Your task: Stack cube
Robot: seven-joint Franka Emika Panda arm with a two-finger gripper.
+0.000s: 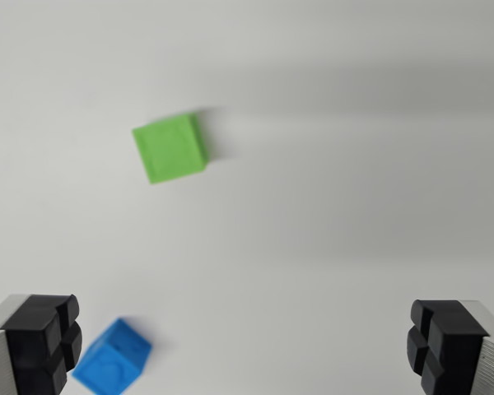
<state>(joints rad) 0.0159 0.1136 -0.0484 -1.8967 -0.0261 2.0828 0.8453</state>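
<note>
A green cube lies on the white surface, up and to the wrist view's left of centre. A blue cube sits at the bottom left, just beside the left fingertip, partly cut off by the frame's lower edge. My gripper hangs above the surface with its two black-padded fingers far apart at the bottom corners. It is open and nothing lies between the pads. The green cube is well ahead of the fingers; the blue cube is outside the gap, next to the left pad.
A plain white tabletop fills the view, with soft grey shadows across its upper part.
</note>
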